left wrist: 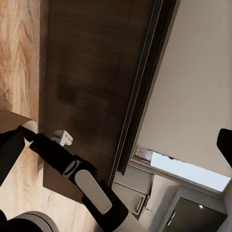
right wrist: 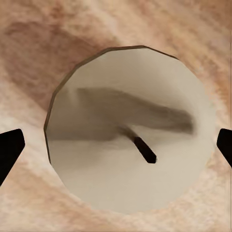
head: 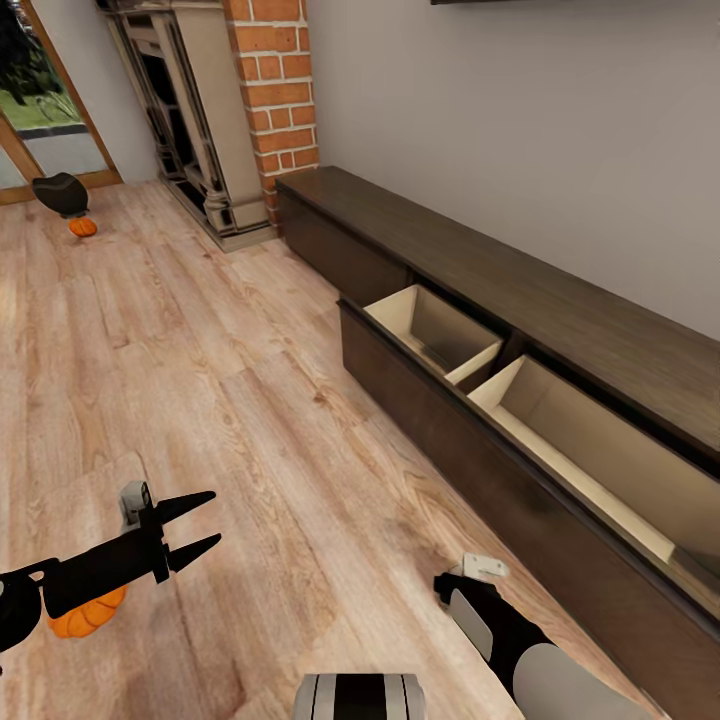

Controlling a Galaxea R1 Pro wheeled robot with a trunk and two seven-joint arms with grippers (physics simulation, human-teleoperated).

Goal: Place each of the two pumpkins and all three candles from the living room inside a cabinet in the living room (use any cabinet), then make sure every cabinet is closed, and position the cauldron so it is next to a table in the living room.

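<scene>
The right gripper [right wrist: 116, 145] hangs straight over 1 candle [right wrist: 130, 130] standing on the floor, its fingertips spread wide to either side and holding nothing, likely lined up to grasp it. At the lower left of the head view the left gripper [head: 203, 530] is parted and empty above 1 pumpkin [head: 85, 615]. The cabinet [head: 520, 400] at right has 2 drawers open to receive things, while the cauldron [head: 60, 192] and another pumpkin [head: 82, 227] wait at the upper left.
</scene>
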